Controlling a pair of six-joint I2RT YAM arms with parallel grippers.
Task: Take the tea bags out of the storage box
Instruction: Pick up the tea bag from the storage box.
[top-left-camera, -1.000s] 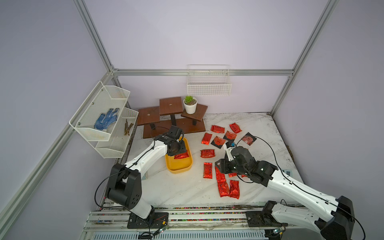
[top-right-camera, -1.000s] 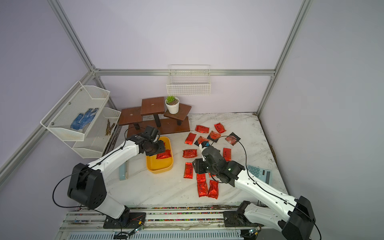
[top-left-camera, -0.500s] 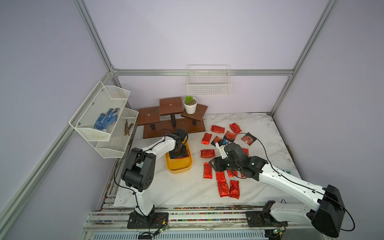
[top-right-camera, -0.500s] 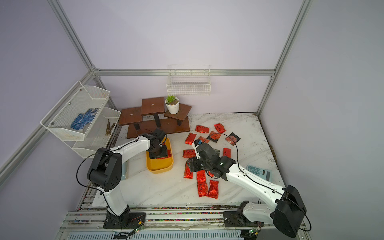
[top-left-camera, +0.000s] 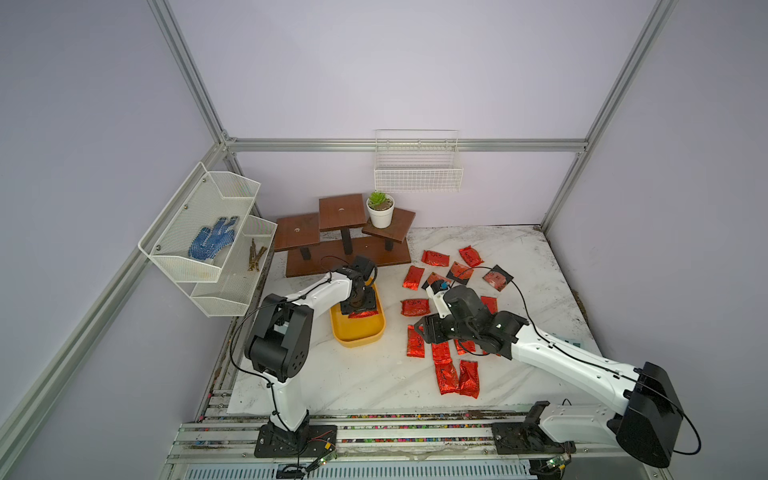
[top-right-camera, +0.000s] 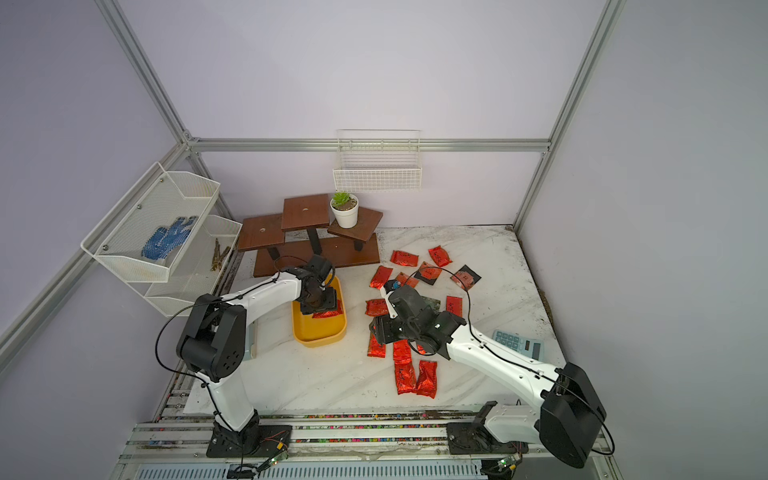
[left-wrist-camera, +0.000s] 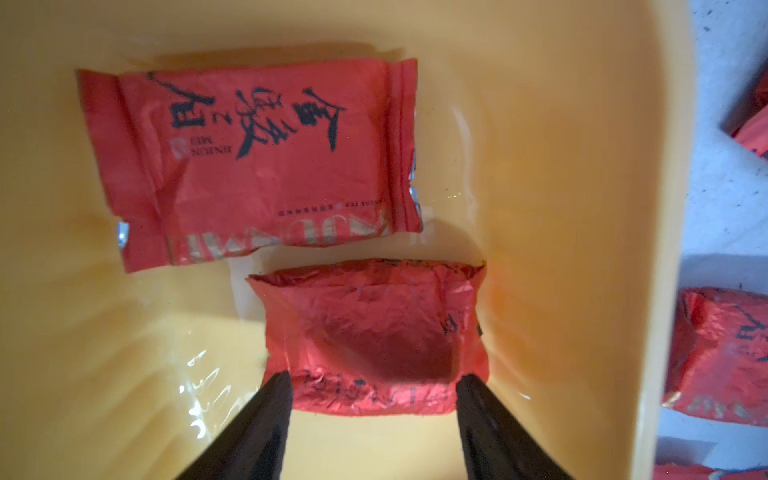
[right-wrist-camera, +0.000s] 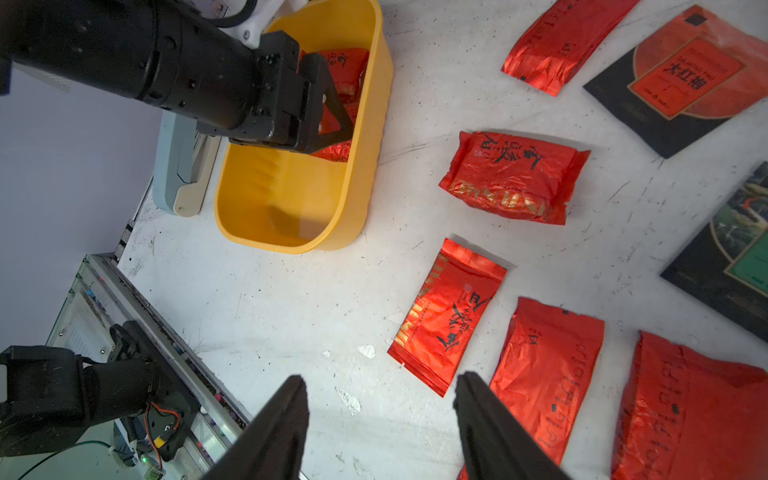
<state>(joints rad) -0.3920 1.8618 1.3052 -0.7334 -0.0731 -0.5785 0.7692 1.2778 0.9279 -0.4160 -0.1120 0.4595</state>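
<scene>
The yellow storage box (top-left-camera: 358, 337) (top-right-camera: 318, 337) (right-wrist-camera: 291, 199) stands left of middle on the marble table. Two red foil tea bags lie inside it: a flat printed tea bag (left-wrist-camera: 257, 158) and a crumpled tea bag (left-wrist-camera: 374, 332). My left gripper (left-wrist-camera: 374, 384) (top-left-camera: 357, 309) reaches down into the box, open, its fingertips (left-wrist-camera: 278, 386) at the two corners of the crumpled one's near edge. Several more tea bags (top-left-camera: 453, 374) (right-wrist-camera: 511, 178), red and black, are spread over the table to the right. My right gripper (right-wrist-camera: 380, 386) (top-right-camera: 380, 330) hovers open above bare table beside them, holding nothing.
A pale blue calculator (top-right-camera: 517, 343) lies at the right edge, partly behind the right arm. A brown stepped stand (top-left-camera: 345, 241) with a potted plant (top-left-camera: 380, 212) fills the back. Wire baskets (top-left-camera: 208, 232) hang on the left. A pale grey-blue object (right-wrist-camera: 178, 166) lies just left of the box.
My left gripper has dropped into the box and its jaws have widened around the crumpled sachet. My right gripper has drifted slightly left and opened a little.
</scene>
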